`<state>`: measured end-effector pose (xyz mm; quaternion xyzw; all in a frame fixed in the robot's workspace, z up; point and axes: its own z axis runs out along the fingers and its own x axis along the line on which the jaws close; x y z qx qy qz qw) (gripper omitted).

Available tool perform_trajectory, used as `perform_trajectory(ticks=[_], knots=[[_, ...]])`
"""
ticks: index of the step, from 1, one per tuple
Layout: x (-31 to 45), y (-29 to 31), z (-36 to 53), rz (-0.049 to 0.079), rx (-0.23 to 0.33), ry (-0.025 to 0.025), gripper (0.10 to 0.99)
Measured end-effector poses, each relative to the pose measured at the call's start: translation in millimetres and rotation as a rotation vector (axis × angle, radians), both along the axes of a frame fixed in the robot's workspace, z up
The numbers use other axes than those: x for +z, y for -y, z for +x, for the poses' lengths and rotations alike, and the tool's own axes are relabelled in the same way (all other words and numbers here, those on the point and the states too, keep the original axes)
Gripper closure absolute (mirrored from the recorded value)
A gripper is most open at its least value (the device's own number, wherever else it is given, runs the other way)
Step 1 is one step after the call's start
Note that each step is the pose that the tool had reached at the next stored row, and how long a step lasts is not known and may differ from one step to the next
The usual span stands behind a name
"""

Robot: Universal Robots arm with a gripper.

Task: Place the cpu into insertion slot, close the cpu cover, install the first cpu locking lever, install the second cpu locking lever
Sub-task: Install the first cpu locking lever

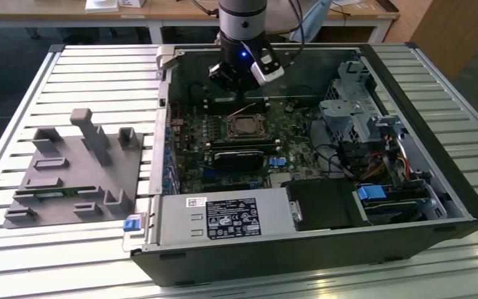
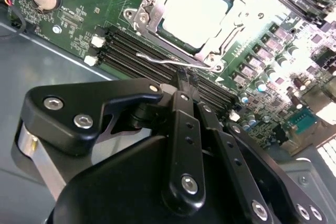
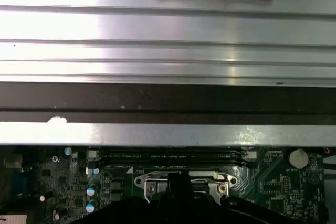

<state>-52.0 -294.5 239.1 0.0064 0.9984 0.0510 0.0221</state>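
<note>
The black gripper [image 2: 184, 80] is pinched closed at the thin springy wire locking lever [image 2: 157, 60]. Just beyond it, the silvery cover frame [image 2: 152, 1] lies over the pale square cpu [image 2: 194, 9]. The lever looks stiff and slippery, best caught near its free end.

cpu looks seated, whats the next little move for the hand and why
Probably ease the black hand down to push the thin silver wire lever toward its catch. The pale silvery square cpu already lies under the silvery metal frame cover, and the closed tips sit right at that loose-looking lever.
</note>
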Motion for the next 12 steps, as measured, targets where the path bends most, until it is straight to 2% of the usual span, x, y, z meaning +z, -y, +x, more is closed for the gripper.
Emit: perform_trajectory(ticks=[7,12], knots=[[-2.3,0.0,1.8,0.001,0.0,0.0,0.98],[-6.7,-0.1,4.5,0.001,0.0,0.0,0.98]])
